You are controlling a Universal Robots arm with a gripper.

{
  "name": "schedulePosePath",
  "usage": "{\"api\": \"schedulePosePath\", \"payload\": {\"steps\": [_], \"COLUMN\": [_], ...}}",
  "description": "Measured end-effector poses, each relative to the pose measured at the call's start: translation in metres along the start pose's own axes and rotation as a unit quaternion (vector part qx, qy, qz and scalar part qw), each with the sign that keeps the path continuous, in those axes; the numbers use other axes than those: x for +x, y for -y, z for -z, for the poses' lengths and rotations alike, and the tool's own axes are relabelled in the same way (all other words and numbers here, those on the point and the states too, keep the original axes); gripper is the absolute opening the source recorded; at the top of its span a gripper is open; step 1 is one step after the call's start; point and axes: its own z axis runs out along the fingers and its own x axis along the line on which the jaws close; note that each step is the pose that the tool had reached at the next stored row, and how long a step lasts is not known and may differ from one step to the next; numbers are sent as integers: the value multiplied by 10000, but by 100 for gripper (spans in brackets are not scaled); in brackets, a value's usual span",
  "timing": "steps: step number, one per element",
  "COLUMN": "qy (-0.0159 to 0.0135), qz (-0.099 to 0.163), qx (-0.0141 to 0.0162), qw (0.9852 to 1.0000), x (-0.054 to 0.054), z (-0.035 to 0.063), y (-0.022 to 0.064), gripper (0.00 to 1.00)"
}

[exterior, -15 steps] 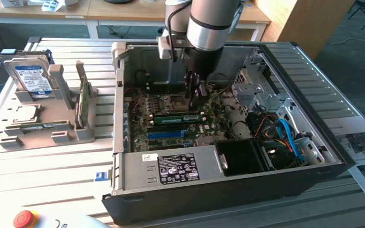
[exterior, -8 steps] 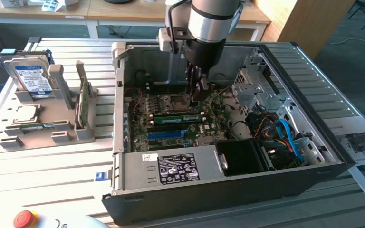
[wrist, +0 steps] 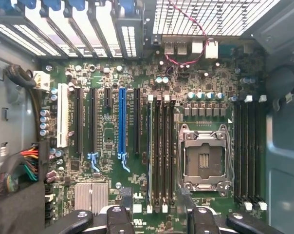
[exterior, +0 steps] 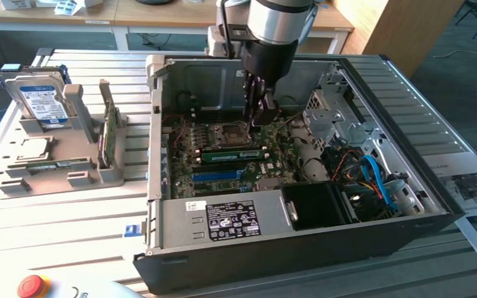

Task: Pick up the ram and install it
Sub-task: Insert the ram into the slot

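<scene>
Your gripper [exterior: 259, 119] hangs inside the computer case [exterior: 305, 254], jaws spread and empty, just above the motherboard [wrist: 110, 131]. The ram [exterior: 231, 154] stands on edge in a slot beside the processor socket [wrist: 205, 158]. Verify seating: it may be only partly pressed home. Sideways travel at this height could drive a jaw into the stick and tilt it. It appears as a long, narrow green stick with dark chips.

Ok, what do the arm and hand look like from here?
The arm has a silver-grey cylindrical section with a black cable beside it. The hand is black and narrow; its fingers carry round silver screws.
</scene>
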Motion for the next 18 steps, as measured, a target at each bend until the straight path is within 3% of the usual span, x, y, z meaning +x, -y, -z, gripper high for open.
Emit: {"api": "schedulePosePath", "payload": {"steps": [18], "qy": [-21], "qz": [0], "qx": [1], "qw": [10000], "x": [-6], "z": [311], "y": [-5], "gripper": [49]}}
